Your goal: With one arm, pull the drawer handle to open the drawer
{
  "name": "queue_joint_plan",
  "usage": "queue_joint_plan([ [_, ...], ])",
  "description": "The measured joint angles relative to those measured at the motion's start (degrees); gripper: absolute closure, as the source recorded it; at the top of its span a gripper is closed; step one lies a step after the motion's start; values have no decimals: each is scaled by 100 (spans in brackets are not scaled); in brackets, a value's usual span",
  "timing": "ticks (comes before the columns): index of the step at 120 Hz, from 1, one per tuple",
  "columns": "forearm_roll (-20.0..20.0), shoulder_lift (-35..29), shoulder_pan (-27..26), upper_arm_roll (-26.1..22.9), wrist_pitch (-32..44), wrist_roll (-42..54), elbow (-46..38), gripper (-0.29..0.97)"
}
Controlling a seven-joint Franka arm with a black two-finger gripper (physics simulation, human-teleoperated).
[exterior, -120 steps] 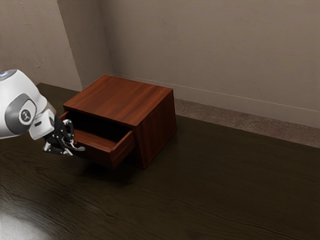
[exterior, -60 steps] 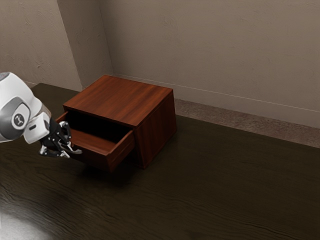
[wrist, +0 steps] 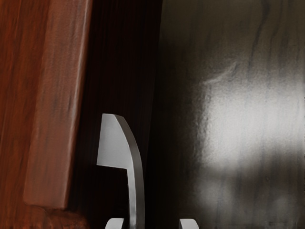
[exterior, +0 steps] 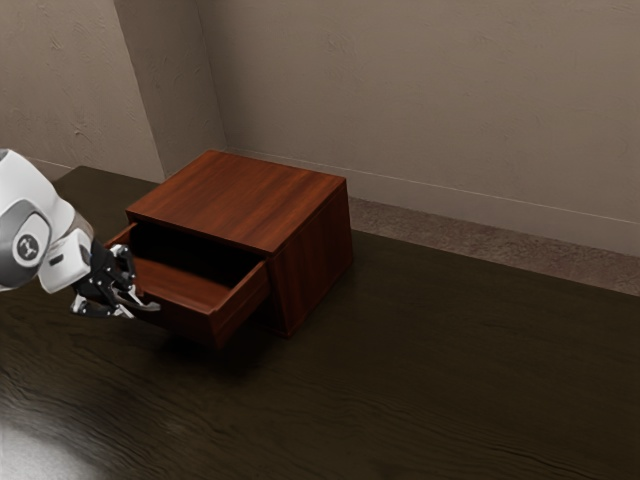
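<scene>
While the pincer sits right at the curved grey metal handle, I cannot tell if it squeezes it. The drawer sticks far out of the red-brown wooden cabinet, so the pulling step looks nearly done. Next should be a straight pull away. The smooth, boxy cabinet stands on a dark, shiny surface.

Cabinet: red-brown wood, smooth, satin. Handle: grey metal, smooth, matt. Floor: dark wood grain, glossy, shows pale glare. Wall: beige plaster, matt, rough
</scene>
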Motion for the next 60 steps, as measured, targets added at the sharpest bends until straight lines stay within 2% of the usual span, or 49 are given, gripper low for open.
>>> queue_joint_plan([
  [44, 107, -187, 5, 31, 72, -66, -74, 60],
  [54, 292, -1085, 19, 358, -150, -78, 29, 58],
  [60, 456, -1603, 37, 462, -524, -82, 372, 51],
])
